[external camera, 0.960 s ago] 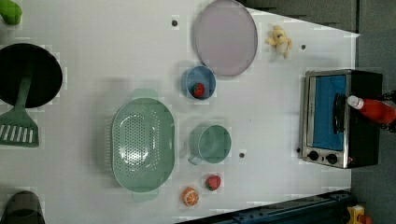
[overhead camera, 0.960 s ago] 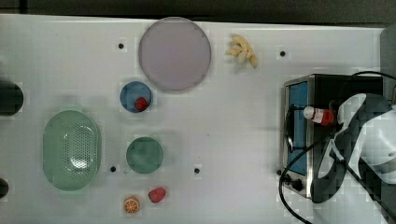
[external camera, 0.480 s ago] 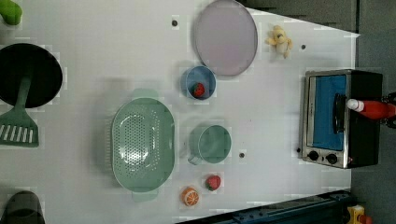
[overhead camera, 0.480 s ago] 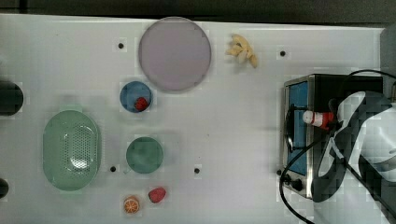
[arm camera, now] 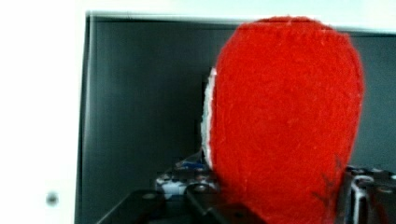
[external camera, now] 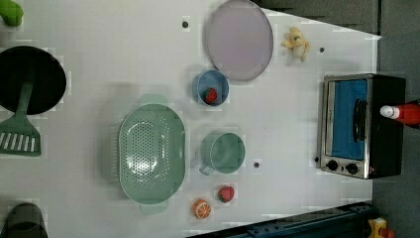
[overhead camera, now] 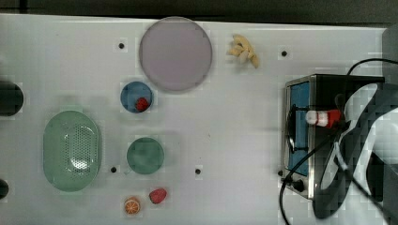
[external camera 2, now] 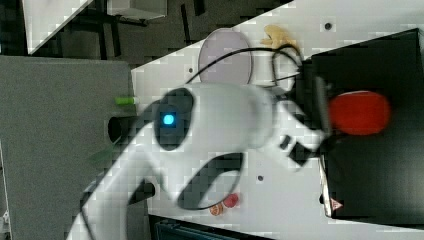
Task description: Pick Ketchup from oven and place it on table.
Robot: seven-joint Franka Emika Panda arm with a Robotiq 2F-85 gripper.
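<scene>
Jaws clamped on the ketchup (overhead camera: 323, 117), bottle lying level above the oven (external camera: 360, 126) roof. Oven sits at the table (overhead camera: 234, 131) edge, top view's right, door shut.

Ketchup (external camera: 403, 113) cut off at left view's right edge; body hidden behind arm (overhead camera: 361, 140) in top view.
</scene>
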